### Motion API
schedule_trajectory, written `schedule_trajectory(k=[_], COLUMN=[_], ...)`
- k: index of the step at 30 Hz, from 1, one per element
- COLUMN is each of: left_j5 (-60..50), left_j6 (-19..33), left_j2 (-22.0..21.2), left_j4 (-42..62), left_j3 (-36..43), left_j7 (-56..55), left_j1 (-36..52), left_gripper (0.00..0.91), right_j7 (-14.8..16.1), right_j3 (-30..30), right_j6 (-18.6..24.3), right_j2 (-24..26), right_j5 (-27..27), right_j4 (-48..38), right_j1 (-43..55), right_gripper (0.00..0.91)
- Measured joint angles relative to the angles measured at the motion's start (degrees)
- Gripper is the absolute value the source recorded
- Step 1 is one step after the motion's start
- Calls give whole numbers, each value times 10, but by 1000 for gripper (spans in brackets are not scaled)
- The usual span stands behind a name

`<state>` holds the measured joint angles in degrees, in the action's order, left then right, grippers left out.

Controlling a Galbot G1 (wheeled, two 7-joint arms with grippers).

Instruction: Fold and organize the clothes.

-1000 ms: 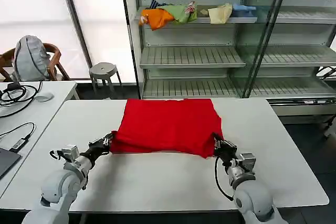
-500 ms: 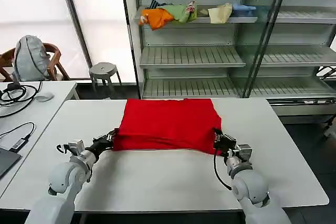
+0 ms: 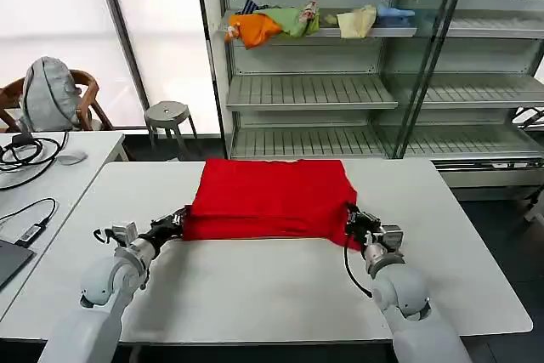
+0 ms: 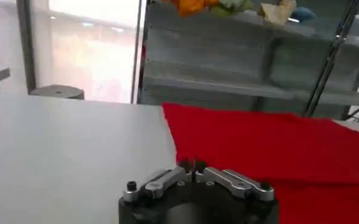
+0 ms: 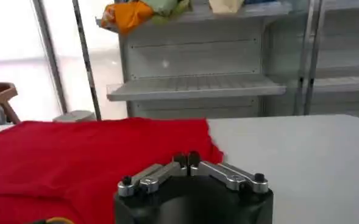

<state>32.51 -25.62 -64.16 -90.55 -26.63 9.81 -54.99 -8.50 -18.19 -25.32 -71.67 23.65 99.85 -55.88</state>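
- The red T-shirt is laid folded mid-table, long axis left-right.
- Its near corners are pinched by the left gripper and right gripper, both closed.
- Since earlier, the near hem has been drawn farther from the robot.

White worktop, red T-shirt on it.
T-shirt lies folded on the far-middle part of the worktop, back edge near the far rim; near part bare. Both grippers rest at the T-shirt's near corners, left gripper, right gripper.
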Motion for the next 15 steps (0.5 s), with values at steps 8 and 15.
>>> schedule_trajectory(k=[8,15], left_j5=[-4,0], left_j6=[6,9], left_j2=[3,17], left_j4=[13,8], left_j3=[-4,-15], left_j7=[-4,-5], left_j1=[14,9], left_gripper=[907,907], right_j7=[-9,-16], right_j3=[-1,-11], right_j6=[1,-5], right_j2=[-6,4], right_j5=[-3,-5], right_j4=[-26,-18], right_j1=[29,25], right_gripper=[907,907])
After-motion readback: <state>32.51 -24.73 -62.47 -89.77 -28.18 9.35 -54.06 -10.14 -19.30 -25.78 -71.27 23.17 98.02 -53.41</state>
